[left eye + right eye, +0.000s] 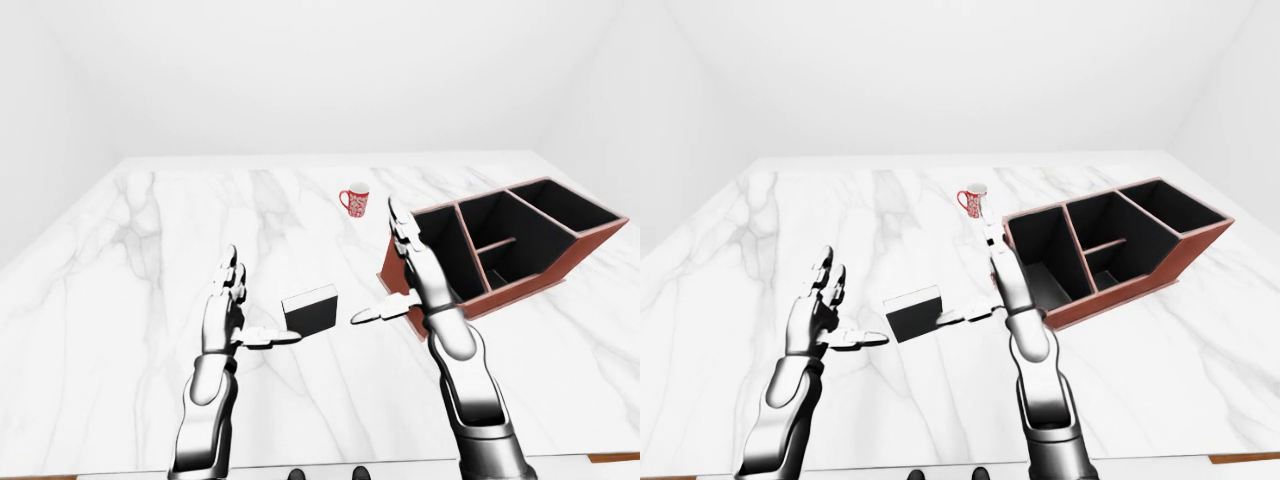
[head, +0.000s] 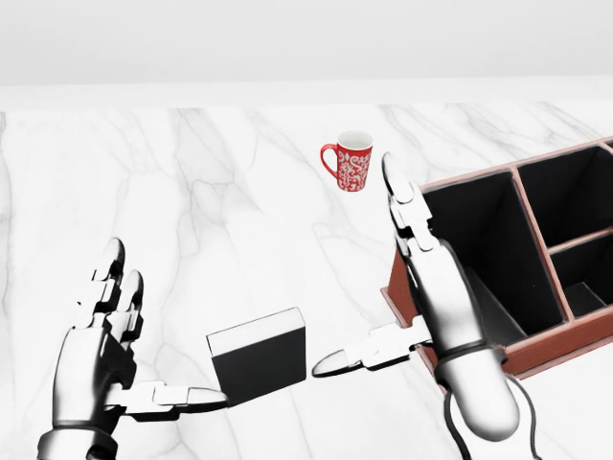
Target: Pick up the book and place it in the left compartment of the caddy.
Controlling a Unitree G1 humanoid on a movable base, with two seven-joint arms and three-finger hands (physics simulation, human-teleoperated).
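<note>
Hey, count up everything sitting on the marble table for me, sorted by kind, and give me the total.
Book: 1
Mug: 1
Caddy: 1
Total: 3 things on the marble table
</note>
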